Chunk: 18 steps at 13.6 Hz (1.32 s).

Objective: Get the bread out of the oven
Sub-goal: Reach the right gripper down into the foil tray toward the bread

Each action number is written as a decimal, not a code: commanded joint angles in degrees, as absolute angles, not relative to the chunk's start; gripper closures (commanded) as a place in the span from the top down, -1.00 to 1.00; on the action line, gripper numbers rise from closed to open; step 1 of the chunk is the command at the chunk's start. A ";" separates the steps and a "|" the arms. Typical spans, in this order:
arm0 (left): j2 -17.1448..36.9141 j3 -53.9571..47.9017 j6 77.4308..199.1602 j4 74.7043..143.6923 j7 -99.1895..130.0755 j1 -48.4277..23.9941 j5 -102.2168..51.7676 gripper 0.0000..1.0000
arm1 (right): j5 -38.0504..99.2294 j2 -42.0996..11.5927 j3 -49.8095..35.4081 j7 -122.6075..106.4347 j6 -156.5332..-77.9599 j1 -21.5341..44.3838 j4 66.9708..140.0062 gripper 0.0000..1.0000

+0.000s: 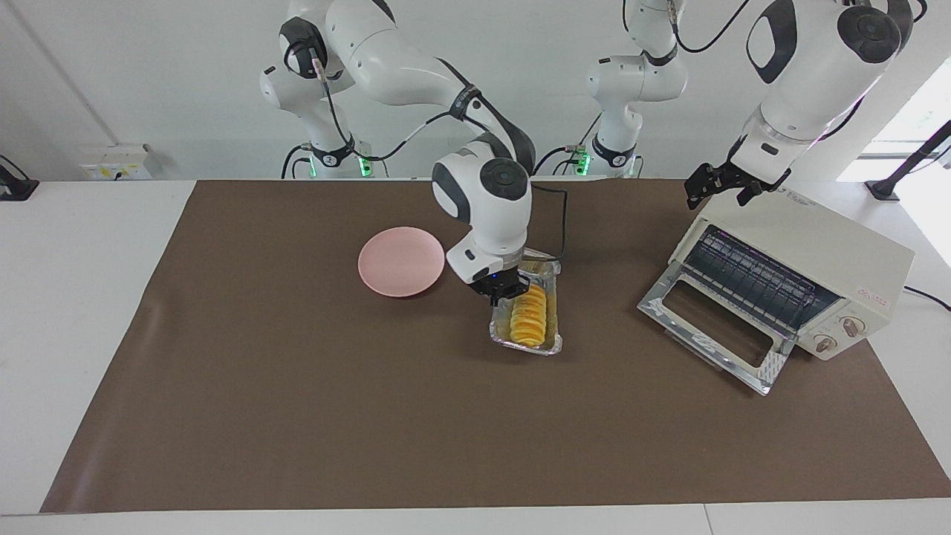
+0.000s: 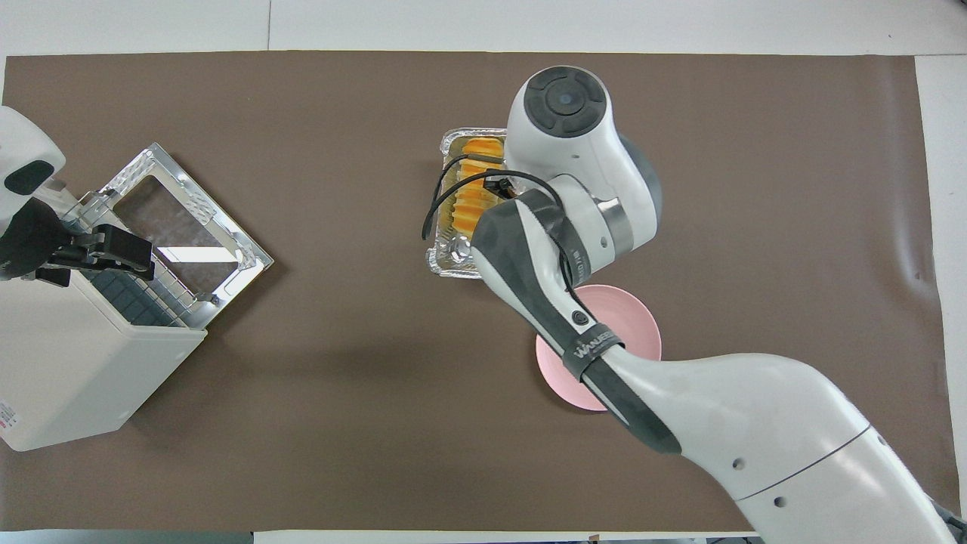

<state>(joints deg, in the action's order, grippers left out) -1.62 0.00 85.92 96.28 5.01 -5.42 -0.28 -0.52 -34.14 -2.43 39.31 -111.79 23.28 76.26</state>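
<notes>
Right hand [image 1: 499, 295] is clamped shut on the rim of the foil tray [image 1: 551, 276] at the tray's plate-side long edge, and the tray looks lifted off the worktop [image 1: 297, 416]. Inside it lies the bread [image 1: 528, 315], just beside the fingertips, its long axis running away from the robots. The pink plate [image 1: 397, 261] sits close by, toward the right arm's end, with nothing between. Well apart stands the oven [image 1: 817, 260], door down and rack bare; the left hand [image 1: 719, 188] waits open over its top.
</notes>
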 commanded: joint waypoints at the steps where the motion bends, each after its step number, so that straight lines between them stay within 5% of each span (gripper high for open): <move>1: -1.41 -0.17 85.78 95.62 4.22 -5.27 0.00 1.00 | 0.08 -34.98 -3.52 30.01 -111.27 16.55 74.88 -1.00; 9: -1.93 0.09 85.61 95.63 4.92 -4.48 0.00 1.00 | 1.76 -36.74 -3.43 15.49 -122.50 5.56 80.93 -1.00; 17: -1.93 0.09 85.61 95.62 4.92 -4.57 0.00 1.00 | 1.85 -36.39 -3.43 11.78 -129.82 4.92 86.66 -1.00; 18: -1.93 0.09 85.61 95.62 4.92 -4.57 0.00 1.00 | 1.85 -36.39 -3.34 11.86 -129.81 5.01 86.66 -0.43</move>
